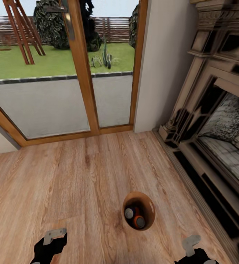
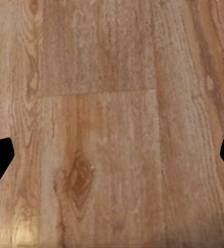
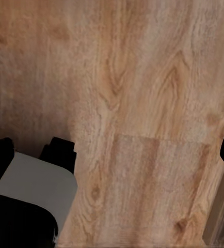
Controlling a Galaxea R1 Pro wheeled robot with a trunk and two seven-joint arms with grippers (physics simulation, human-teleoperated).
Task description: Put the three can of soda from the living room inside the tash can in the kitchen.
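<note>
The tash can (image 1: 149,209), a small round bin with a copper-brown inside, stands on the light wood floor of the living room, seen from above in the head view. Cans of soda lie inside it: a dark one with a grey top (image 1: 129,212) and an orange one (image 1: 139,222), with more orange showing between them. My left gripper (image 1: 52,240) hangs low to the bin's left and my right gripper (image 1: 192,247) low to its right. Both are apart from the bin. In the wrist views each gripper (image 2: 112,160) (image 3: 112,155) is open over bare floor.
Wood-framed glass doors (image 1: 82,69) stand ahead, with a garden beyond. An ornate stone fireplace (image 1: 214,121) runs along the right side, its hearth edge close to the bin. A white wall (image 1: 163,66) separates the doors and the fireplace. Part of my grey base (image 3: 34,191) shows in the right wrist view.
</note>
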